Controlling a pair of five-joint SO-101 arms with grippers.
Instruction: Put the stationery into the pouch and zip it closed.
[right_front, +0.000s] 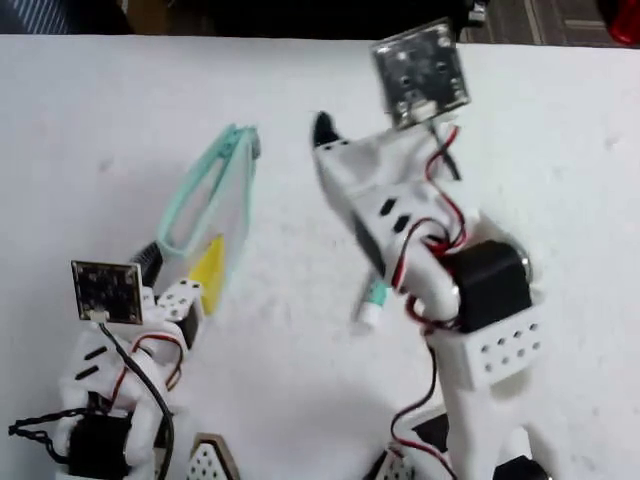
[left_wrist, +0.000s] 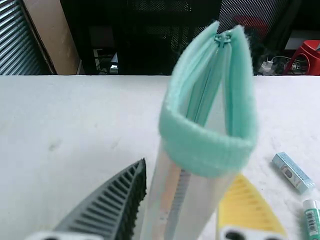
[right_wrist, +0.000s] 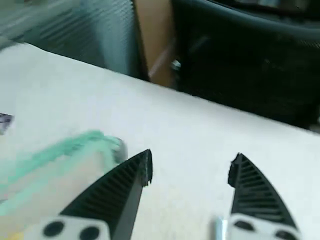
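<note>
Two arms work over a white desk (right_front: 560, 180). The right arm (right_front: 480, 300) is the bigger shape in the high view: it rises from the near edge and stretches diagonally across the middle of the desk, wrist bent forward, red and black wires looped along its side. The right pincer (right_wrist: 190, 167) is at the end of that reach, its two black ribbed fingers (right_wrist: 125, 182) spread well apart with only bare desk between them. It hovers just beside the far end of the pouch and grips nothing.

The left arm (right_front: 110, 400) is folded low at the near left corner, its wrist pointing away from its base. The left pincer (left_wrist: 191, 172) is clamped on the pouch (left_wrist: 200, 145), one grey ribbed finger on one side and a yellow finger (left_wrist: 245, 210) on the other.

From that grip the pouch, clear with mint-green trim, extends away across the desk. Its zip is undone, and the mouth gapes in a long loop towards the left wrist camera.

Beside the pouch, on the side of the right arm, a small blue box (left_wrist: 292, 171) lies on the desk. A white and teal tube (right_front: 372, 303) lies near it, partly under the right arm in the high view.
</note>
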